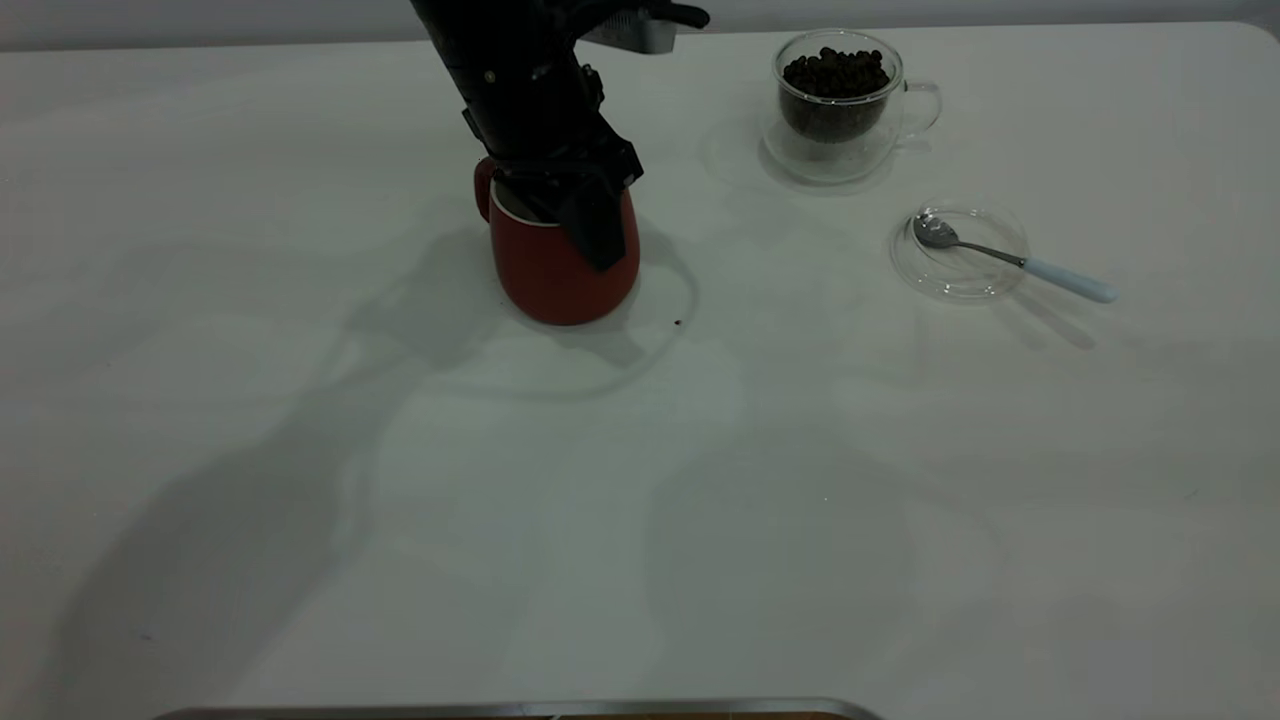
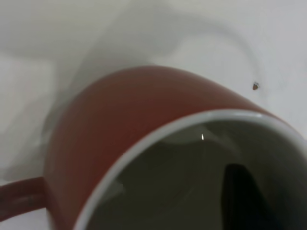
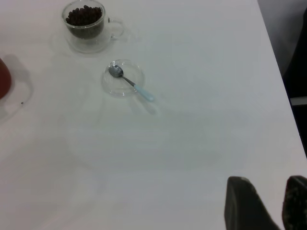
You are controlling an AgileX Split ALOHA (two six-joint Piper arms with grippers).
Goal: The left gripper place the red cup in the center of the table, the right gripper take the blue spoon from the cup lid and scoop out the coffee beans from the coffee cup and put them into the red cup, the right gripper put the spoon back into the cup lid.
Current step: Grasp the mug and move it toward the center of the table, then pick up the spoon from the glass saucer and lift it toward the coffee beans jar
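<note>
The red cup (image 1: 560,275) stands upright left of the table's (image 1: 640,480) middle. My left gripper (image 1: 578,232) is letting go of its rim, half open around the wall: one finger (image 2: 240,199) is inside the white interior, the other hangs outside. At the back right is the coffee cup (image 1: 838,110), holding coffee beans (image 1: 835,72). In front of it lies the cup lid (image 1: 985,275), with the blue spoon (image 1: 1010,258) across it, bowl in the lid and handle sticking out to the right. My right gripper (image 3: 268,184) hovers far from the spoon (image 3: 129,82), narrowly open and holding nothing.
One stray bean (image 1: 678,323) lies on the table just right of the red cup. A metal edge (image 1: 520,708) runs along the near side. The table's right edge (image 3: 278,72) shows in the right wrist view, with dark floor beyond.
</note>
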